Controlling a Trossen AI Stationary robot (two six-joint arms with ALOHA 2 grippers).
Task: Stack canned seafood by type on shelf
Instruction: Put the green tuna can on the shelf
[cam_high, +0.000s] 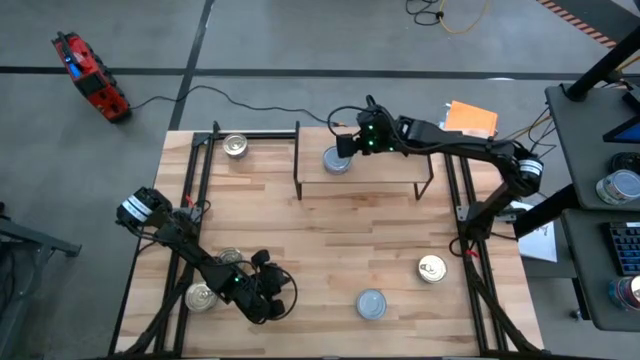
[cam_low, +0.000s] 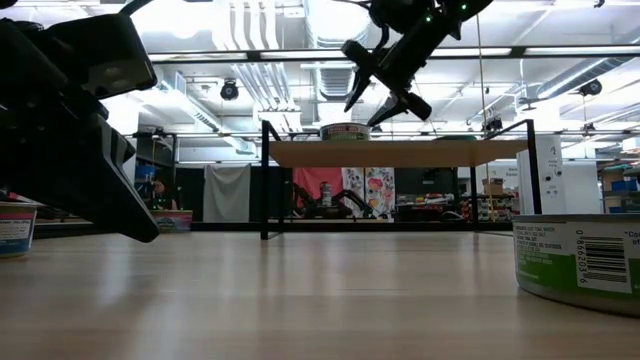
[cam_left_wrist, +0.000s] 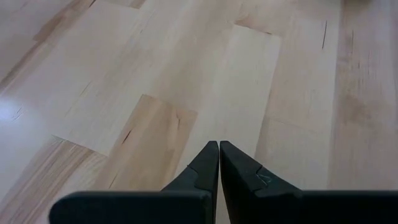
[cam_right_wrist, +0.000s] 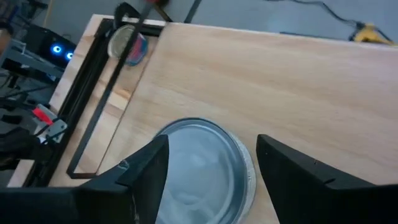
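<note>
Right tool (cam_high: 343, 147) agape, left tool (cam_left_wrist: 218, 163) closed.

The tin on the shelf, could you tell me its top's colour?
Pale blue-grey tin, best in the right wrist view.

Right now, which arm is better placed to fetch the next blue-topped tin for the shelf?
Probably left: the left gripper hangs low over the table, nearer the next blue-topped tin. The left gripper is shut.
</note>
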